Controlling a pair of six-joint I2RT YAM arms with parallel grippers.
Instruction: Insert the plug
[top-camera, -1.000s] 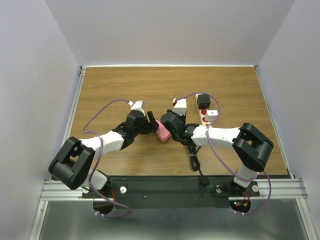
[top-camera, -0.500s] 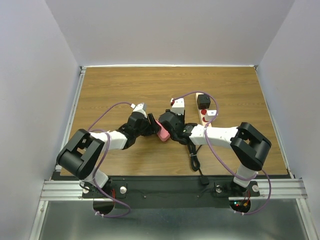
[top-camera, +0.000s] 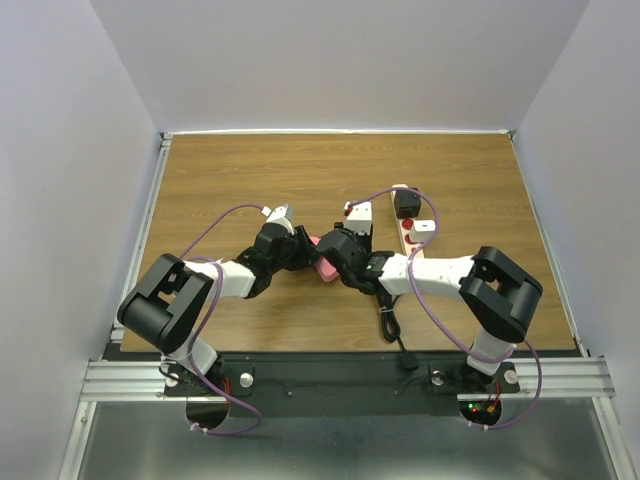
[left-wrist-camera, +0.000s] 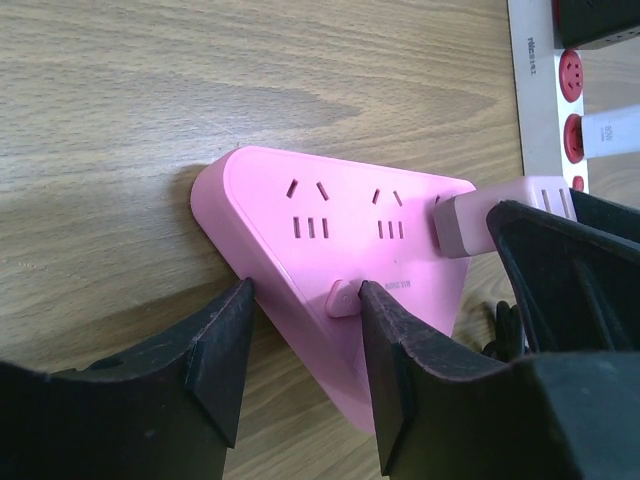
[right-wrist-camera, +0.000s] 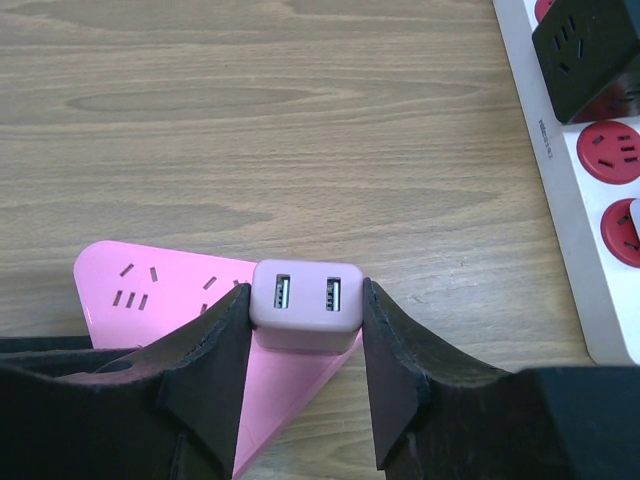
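A pink triangular power strip (left-wrist-camera: 330, 220) lies flat on the wooden table (left-wrist-camera: 150, 90). My left gripper (left-wrist-camera: 305, 295) straddles its near edge. One finger is beside the side wall and the other lies over the top face by the small button (left-wrist-camera: 343, 297), so it grips the edge. The pale pink plug (right-wrist-camera: 305, 295), a block with two USB ports, is pinched in my right gripper (right-wrist-camera: 305, 300). It sits over the strip's (right-wrist-camera: 150, 290) right corner, at the last socket. From above, both grippers (top-camera: 303, 252) (top-camera: 332, 255) meet at the strip (top-camera: 324, 268).
A white power strip (right-wrist-camera: 575, 230) with red sockets lies to the right, and a black adapter (right-wrist-camera: 590, 50) is plugged into its far end. A small white block (top-camera: 360, 212) sits in the white strip. A black cable (top-camera: 388, 320) trails toward the near edge.
The left gripper has moved in on the pink strip and its fingers have narrowed around the edge. The right gripper, still holding the plug, has barely moved.
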